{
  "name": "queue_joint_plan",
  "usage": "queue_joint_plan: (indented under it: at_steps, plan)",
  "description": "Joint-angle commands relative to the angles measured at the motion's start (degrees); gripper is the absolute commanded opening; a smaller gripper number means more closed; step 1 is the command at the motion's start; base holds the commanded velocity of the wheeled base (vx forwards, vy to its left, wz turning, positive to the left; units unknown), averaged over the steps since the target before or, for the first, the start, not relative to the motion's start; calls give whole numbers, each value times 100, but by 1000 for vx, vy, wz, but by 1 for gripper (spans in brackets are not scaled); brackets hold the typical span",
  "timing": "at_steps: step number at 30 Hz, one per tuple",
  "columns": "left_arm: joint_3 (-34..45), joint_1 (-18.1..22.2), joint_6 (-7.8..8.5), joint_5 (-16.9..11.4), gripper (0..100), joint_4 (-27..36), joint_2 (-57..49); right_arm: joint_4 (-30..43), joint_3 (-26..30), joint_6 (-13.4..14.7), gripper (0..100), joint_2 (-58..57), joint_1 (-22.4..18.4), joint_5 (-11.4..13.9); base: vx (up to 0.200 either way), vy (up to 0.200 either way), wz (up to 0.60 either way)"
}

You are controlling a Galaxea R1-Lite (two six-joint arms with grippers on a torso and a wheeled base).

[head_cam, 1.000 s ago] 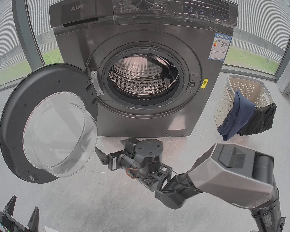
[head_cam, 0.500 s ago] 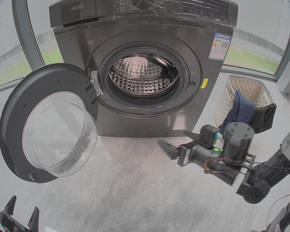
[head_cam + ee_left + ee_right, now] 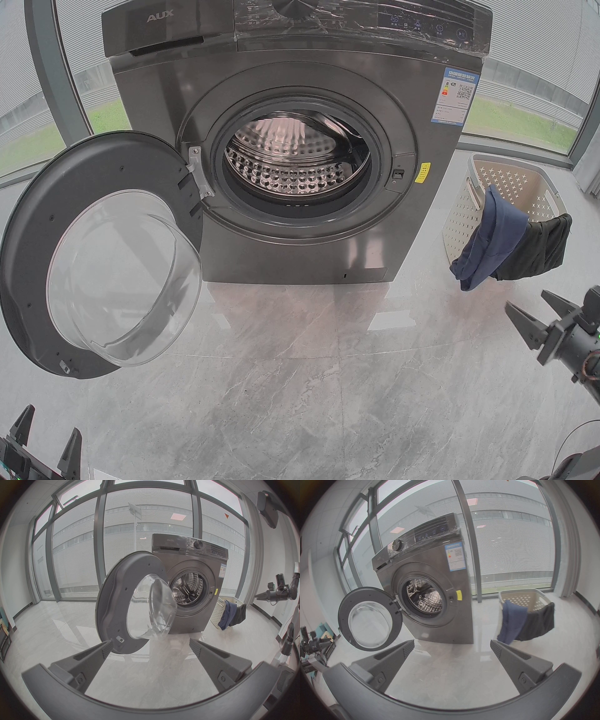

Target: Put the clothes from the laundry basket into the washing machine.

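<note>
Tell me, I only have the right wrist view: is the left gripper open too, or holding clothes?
Observer: The left gripper is open and empty in its own wrist view.
Operator: And the drum?
Observer: The head view looks straight into the drum: bare metal, no clothes showing.
Operator: Right gripper near the basket?
Observer: The right gripper hangs open over the floor, short of the laundry basket, apart from the blue garment and black garment draped over its rim.

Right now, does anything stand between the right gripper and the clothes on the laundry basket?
Nothing visible does: only bare floor separates the open right gripper from the blue garment and black garment draped over the laundry basket.
</note>
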Motion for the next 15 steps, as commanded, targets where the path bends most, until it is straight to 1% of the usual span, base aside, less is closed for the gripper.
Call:
queue_joint_plan:
  at_steps: [1,2,4,8,9,10,11,12,13,15]
  plan:
    - [57,-4,1,-2,100,11,-48,2496,916,-267,100,-3735,-1387,47,0,0,0]
    - [57,-4,1,-2,100,11,-48,2531,916,-258,100,-3788,-1395,47,0,0,0]
    - [57,-4,1,-2,100,11,-48,2856,916,-223,100,-4140,-1431,47,0,0,0]
    - [57,5,1,-2,100,11,-57,4113,916,-285,100,-5230,-1580,73,0,0,0]
    - [57,5,1,-2,100,11,-57,4245,916,-285,100,-5353,-1615,73,0,0,0]
    - [57,5,1,-2,100,11,-57,4658,916,-302,100,-5783,-1703,73,0,0,0]
    - [57,5,1,-2,100,11,-57,4746,908,-302,100,-5933,-1773,99,0,0,0]
    - [57,5,10,-2,100,11,-57,4922,855,-328,100,-6179,-1984,205,0,0,0]
    - [57,5,10,-2,100,11,-57,4966,829,-337,100,-6267,-2107,319,0,0,0]
    - [57,5,10,-2,100,11,-57,4939,837,-346,100,-6284,-2134,451,0,0,0]
